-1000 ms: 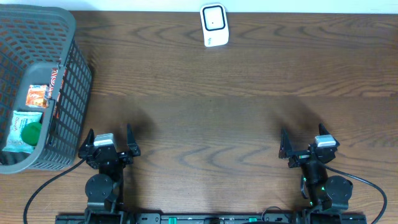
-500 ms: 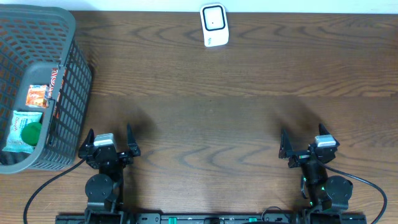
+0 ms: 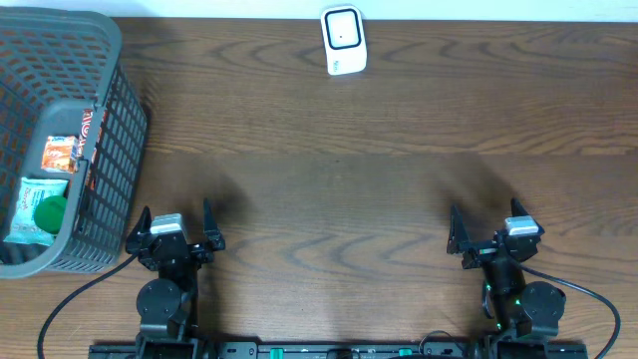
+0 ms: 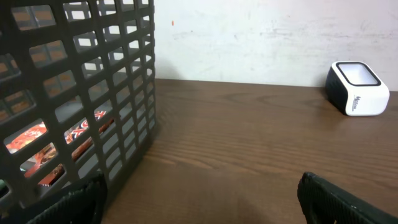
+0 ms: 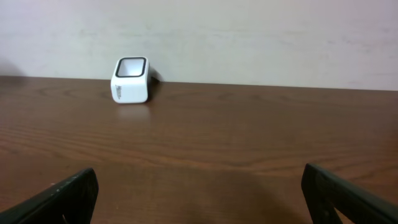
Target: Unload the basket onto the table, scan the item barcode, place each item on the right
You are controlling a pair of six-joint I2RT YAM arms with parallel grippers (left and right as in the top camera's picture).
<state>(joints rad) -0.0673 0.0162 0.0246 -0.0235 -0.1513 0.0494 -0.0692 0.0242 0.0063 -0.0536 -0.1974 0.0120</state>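
At the far left of the desk (image 3: 329, 170) stands a dark grey mesh basket (image 3: 125, 120), partly cut off by the edge of the overhead view. The items to scan lie inside it: an orange packet (image 3: 58, 153) sits toward the middle, a pale green packet (image 3: 28, 211) with a round green spot lies nearer the front edge, and a red packet (image 3: 92, 135) stands against the right-hand wall. From the left wrist view, red and orange printing shows through the mesh.

Just right of the basket, at the near edge of the desk, the left tool (image 3: 175, 214) is held raised with its jaws spread wide and nothing between them. It touches neither the basket nor any packet.

Farther right, at the far edge of the desk by the pale wall, sits the white barcode scanner (image 3: 343, 40), with a dark-framed window on its face. It is well apart from both arms.

At the near right, the right tool (image 3: 485, 214) is likewise fully released, holding nothing, with bare wood in front of it.
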